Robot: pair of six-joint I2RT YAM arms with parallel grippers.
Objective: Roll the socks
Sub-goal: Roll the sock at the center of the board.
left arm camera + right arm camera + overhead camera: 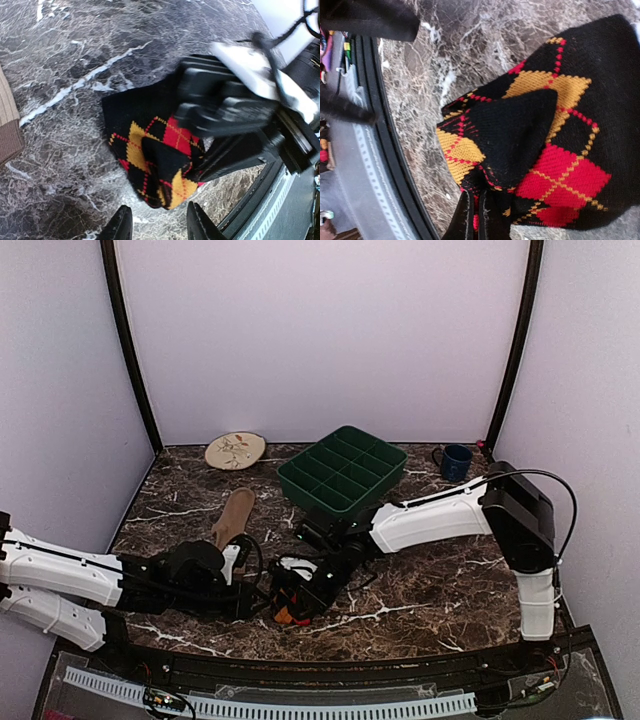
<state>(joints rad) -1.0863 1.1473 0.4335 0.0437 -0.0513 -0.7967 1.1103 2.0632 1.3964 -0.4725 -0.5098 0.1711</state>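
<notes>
Right gripper (pixel 475 199), closest to its own wrist lens: we see its two fingers pressed together on a fold at the near edge of the argyle sock (pixel 560 150), pinching the fabric. We find this sock bunched and partly folded over on itself on the marble table (pixel 450 580), near the front edge, between the two arms.

Left gripper (pixel 159 209): its jaws stand apart with bare tabletop showing between them. We place it just short of the argyle sock, touching nothing. In the left wrist view, the right gripper's black body lies over the far part of the sock and hides it from us.

Tan sock (pixel 233 517): flat and unrolled, lying beyond the left arm, apart from the argyle one.

Further back we note a green compartment tray (pixel 343 472) close behind the right arm, a round plate (pixel 235 450) at the rear left, and a blue mug (pixel 455 461) at the rear right.
</notes>
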